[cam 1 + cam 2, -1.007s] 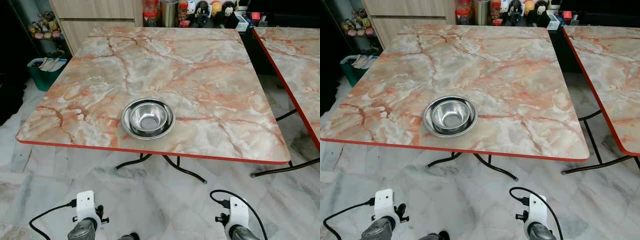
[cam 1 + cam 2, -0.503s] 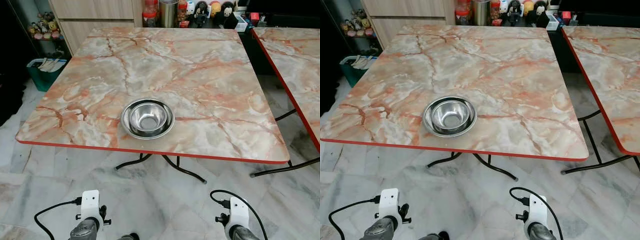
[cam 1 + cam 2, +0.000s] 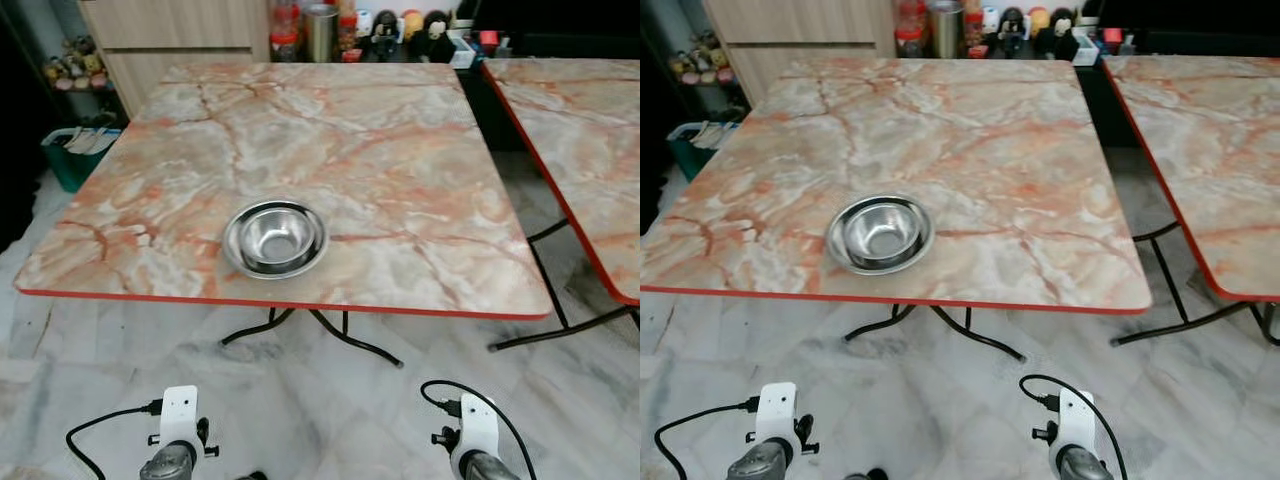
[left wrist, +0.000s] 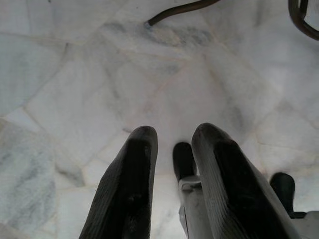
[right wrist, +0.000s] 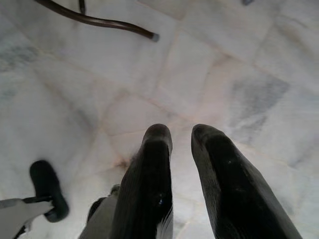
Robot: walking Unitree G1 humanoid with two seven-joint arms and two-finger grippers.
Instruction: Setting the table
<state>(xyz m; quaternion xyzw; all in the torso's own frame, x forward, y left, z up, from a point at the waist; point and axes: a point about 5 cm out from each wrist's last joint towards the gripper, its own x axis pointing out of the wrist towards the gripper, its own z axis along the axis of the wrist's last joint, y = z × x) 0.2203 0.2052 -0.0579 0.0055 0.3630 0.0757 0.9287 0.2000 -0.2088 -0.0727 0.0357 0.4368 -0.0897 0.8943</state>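
While hanging over pale marble floor (image 4: 60,74), left gripper (image 4: 172,144) and right gripper (image 5: 182,137) slightly parted, empty; round steel bowl (image 3: 275,238) at table's (image 3: 420,150) six o'clock.

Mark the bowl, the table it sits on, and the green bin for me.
bowl (image 3: 275,238), left eye view, on its shiny inner bottom.
table (image 3: 400,170), left eye view, on bare marble top right of the bowl.
green bin (image 3: 68,168), left eye view, on its front wall.

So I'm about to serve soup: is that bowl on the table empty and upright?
Yes. The bowl stands upright on the table, its bare shiny bottom visible, nothing inside.
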